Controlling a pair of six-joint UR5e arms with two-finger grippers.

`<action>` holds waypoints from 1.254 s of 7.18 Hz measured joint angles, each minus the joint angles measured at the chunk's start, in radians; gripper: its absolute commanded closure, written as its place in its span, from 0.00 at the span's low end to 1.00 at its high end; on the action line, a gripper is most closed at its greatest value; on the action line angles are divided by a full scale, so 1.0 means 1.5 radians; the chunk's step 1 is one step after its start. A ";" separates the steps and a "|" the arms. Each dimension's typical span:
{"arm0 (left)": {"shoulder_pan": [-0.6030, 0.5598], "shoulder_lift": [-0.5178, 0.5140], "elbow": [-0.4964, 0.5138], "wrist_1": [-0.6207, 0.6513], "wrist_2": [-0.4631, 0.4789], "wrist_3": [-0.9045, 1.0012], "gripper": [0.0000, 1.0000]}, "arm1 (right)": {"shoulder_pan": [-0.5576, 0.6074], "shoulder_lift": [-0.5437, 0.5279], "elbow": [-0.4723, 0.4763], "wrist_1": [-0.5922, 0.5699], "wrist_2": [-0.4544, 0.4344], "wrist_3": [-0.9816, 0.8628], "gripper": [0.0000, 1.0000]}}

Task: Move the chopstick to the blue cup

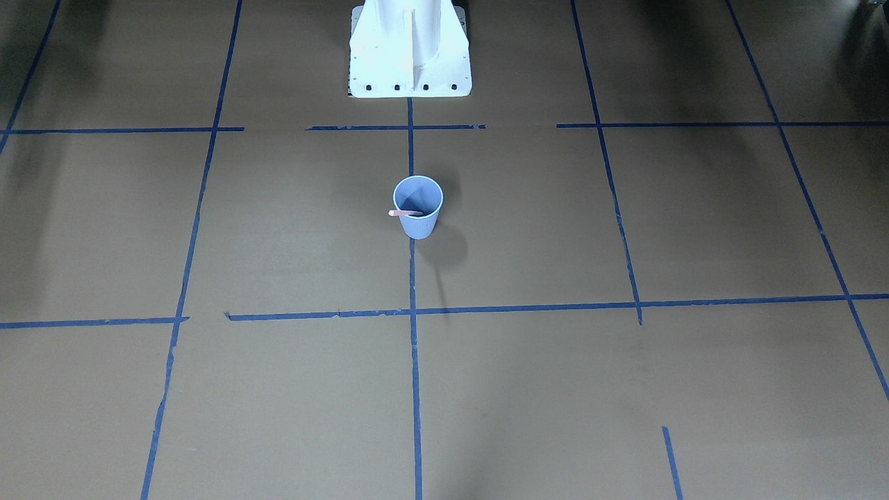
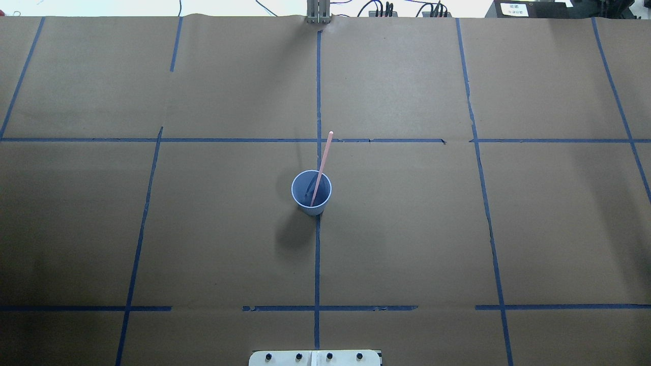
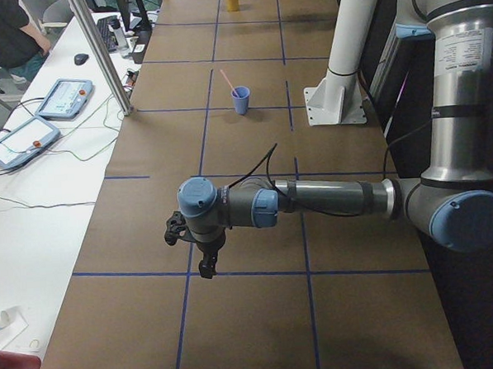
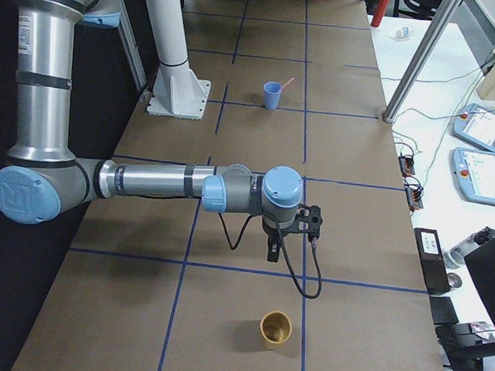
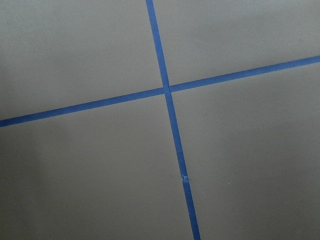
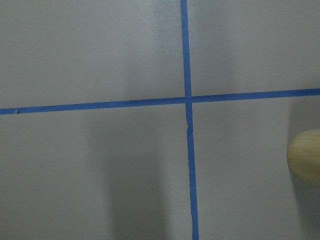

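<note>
The blue cup point(image 2: 311, 192) stands upright at the table's middle, on the centre tape line; it also shows in the front view point(image 1: 417, 207) and both side views point(image 3: 240, 100) point(image 4: 272, 94). One pink chopstick point(image 2: 322, 165) stands in it, leaning on the rim and pointing away from the robot's base; the front view shows only its short end point(image 1: 405, 213). My left gripper point(image 3: 206, 268) hangs over the table's left end, far from the cup; I cannot tell if it is open or shut. My right gripper point(image 4: 272, 253) hangs over the right end; I cannot tell its state either.
A tan cup point(image 4: 275, 328) stands near the right gripper and shows at the right wrist view's edge point(image 6: 305, 157). The white robot base point(image 1: 410, 48) is behind the blue cup. A side bench with tablets point(image 3: 68, 96) and a metal post point(image 3: 99, 52) lies beyond the table.
</note>
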 measured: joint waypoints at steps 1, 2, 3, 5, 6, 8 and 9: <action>0.000 -0.001 0.002 -0.001 0.000 0.000 0.00 | 0.002 -0.001 -0.001 0.000 -0.001 0.000 0.00; 0.000 -0.001 0.003 -0.002 0.000 0.000 0.00 | 0.003 -0.003 -0.001 0.000 -0.001 0.000 0.00; 0.000 -0.002 0.002 -0.003 0.000 0.000 0.00 | 0.003 -0.005 -0.002 0.000 -0.002 0.000 0.00; 0.000 -0.002 0.002 -0.005 0.000 0.000 0.00 | 0.003 -0.010 -0.005 0.001 -0.004 -0.002 0.00; 0.000 -0.001 0.003 -0.005 0.000 0.001 0.00 | 0.004 -0.010 -0.007 0.002 -0.004 -0.002 0.00; 0.000 0.001 0.003 -0.006 0.000 0.002 0.00 | 0.004 -0.011 -0.007 0.002 -0.004 -0.001 0.00; 0.000 0.001 0.003 -0.006 0.000 0.002 0.00 | 0.004 -0.011 -0.007 0.002 -0.004 -0.001 0.00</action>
